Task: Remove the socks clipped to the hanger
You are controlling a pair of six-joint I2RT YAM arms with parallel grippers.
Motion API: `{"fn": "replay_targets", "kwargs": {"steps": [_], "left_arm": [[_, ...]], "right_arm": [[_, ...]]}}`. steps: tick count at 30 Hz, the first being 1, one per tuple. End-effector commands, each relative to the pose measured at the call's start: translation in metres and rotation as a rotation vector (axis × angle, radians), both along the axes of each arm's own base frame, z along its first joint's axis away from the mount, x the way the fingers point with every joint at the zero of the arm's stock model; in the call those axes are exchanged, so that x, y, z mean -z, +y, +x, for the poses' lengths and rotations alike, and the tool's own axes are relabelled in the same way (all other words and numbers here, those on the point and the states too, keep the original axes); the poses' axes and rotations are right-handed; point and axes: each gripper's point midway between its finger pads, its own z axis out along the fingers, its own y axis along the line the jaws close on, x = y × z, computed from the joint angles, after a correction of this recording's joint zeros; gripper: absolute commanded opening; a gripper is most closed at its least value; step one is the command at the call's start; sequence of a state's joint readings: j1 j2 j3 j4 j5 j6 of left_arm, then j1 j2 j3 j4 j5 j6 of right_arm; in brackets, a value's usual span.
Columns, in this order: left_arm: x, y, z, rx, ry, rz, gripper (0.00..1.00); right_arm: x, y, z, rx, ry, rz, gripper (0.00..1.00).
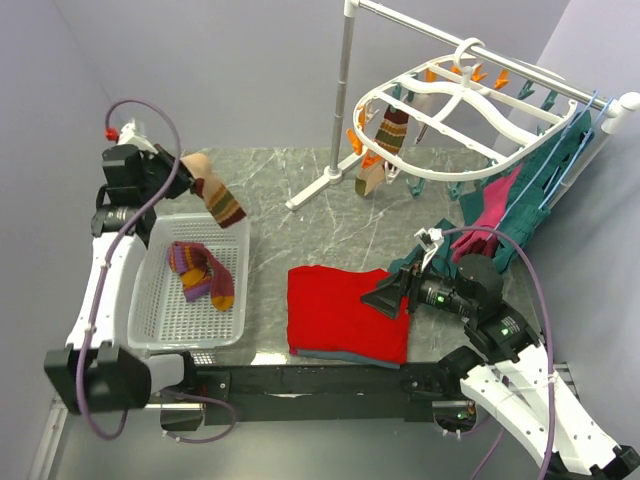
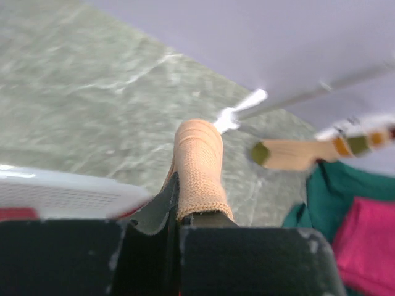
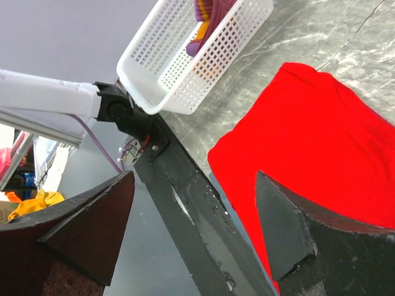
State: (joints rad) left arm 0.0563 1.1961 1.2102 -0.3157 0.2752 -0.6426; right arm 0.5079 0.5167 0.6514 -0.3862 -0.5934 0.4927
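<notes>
The grey-green marbled desk [image 1: 330,215] carries a white slotted basket [image 1: 244,280] at nine o'clock. A flat red cloth [image 1: 345,310] lies at six o'clock, just beside the basket and at the near edge. The white foot of a stand [image 1: 312,190] rests at twelve o'clock.

White arms [image 1: 100,290], purple cables [image 1: 545,330], black right gripper [image 1: 375,300]

Top view: basket [image 1: 165,315] at lower left, socks [image 1: 200,272] in it, a lone sock [image 1: 218,200] above its upper right corner; cloth [image 1: 340,305] right of it, low centre; hanger [image 1: 450,110] upper right, 1 clipped sock [image 1: 388,140] beneath.
</notes>
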Motion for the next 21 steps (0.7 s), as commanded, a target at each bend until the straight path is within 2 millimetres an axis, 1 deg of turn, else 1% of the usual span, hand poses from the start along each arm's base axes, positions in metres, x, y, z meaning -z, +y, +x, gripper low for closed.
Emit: {"fn": "replay_targets", "kwargs": {"steps": [1, 2, 3, 5, 6, 7, 8, 9, 10, 11, 13, 14, 15, 16, 17, 18, 20, 21], "left_arm": [[0.042, 0.007, 0.002, 0.017, 0.166, -0.118, 0.01], [0.055, 0.005, -0.002, 0.027, 0.2, -0.15, 0.01], [0.085, 0.003, -0.012, 0.026, 0.284, -0.177, 0.01], [0.106, 0.009, -0.026, -0.025, 0.331, -0.181, 0.01], [0.13, 0.011, -0.039, -0.052, 0.376, -0.178, 0.01], [0.128, 0.02, -0.048, -0.107, 0.354, -0.152, 0.01], [0.141, 0.024, -0.06, -0.133, 0.381, -0.158, 0.01], [0.142, 0.026, -0.066, -0.152, 0.372, -0.153, 0.01], [0.135, 0.028, -0.076, -0.177, 0.35, -0.147, 0.02], [0.139, 0.035, -0.082, -0.22, 0.352, -0.135, 0.02], [0.129, 0.044, -0.091, -0.275, 0.31, -0.108, 0.1], [0.131, 0.054, -0.095, -0.33, 0.312, -0.078, 0.15], [0.129, 0.06, -0.097, -0.355, 0.305, -0.062, 0.26], [0.127, 0.065, -0.1, -0.383, 0.3, -0.048, 0.31], [0.129, 0.071, -0.104, -0.413, 0.315, -0.03, 0.33], [0.13, 0.074, -0.105, -0.423, 0.317, -0.022, 0.36], [0.132, 0.076, -0.11, -0.436, 0.333, -0.021, 0.4], [0.131, 0.076, -0.112, -0.438, 0.334, -0.023, 0.5]], "right_arm": [[-0.013, -0.002, -0.001, 0.0, -0.065, 0.008, 0.85], [-0.01, -0.003, -0.001, 0.001, -0.062, 0.004, 0.86], [-0.009, -0.003, -0.001, 0.005, -0.063, 0.001, 0.85], [-0.006, -0.005, -0.002, 0.012, -0.063, -0.003, 0.86], [-0.005, -0.005, -0.002, 0.011, -0.064, -0.006, 0.86], [-0.004, -0.006, -0.003, 0.012, -0.064, -0.007, 0.86], [-0.001, -0.006, -0.004, 0.01, -0.056, -0.014, 0.86], [0.0, -0.006, -0.004, 0.007, -0.059, -0.019, 0.86], [0.002, -0.007, -0.004, 0.006, -0.055, -0.024, 0.86], [0.003, -0.006, -0.004, 0.002, -0.056, -0.032, 0.86], [0.003, -0.006, -0.002, 0.002, -0.054, -0.04, 0.86], [0.001, -0.006, -0.002, -0.002, -0.062, -0.038, 0.86], [0.0, -0.005, -0.002, -0.007, -0.061, -0.034, 0.86], [-0.002, -0.003, -0.001, -0.009, -0.062, -0.03, 0.86], [-0.003, -0.003, -0.001, -0.013, -0.061, -0.026, 0.86], [-0.004, -0.002, -0.002, -0.017, -0.06, -0.022, 0.86], [-0.005, -0.002, -0.002, -0.015, -0.059, -0.016, 0.86], [-0.004, -0.003, -0.002, -0.011, -0.057, -0.014, 0.86]]}}
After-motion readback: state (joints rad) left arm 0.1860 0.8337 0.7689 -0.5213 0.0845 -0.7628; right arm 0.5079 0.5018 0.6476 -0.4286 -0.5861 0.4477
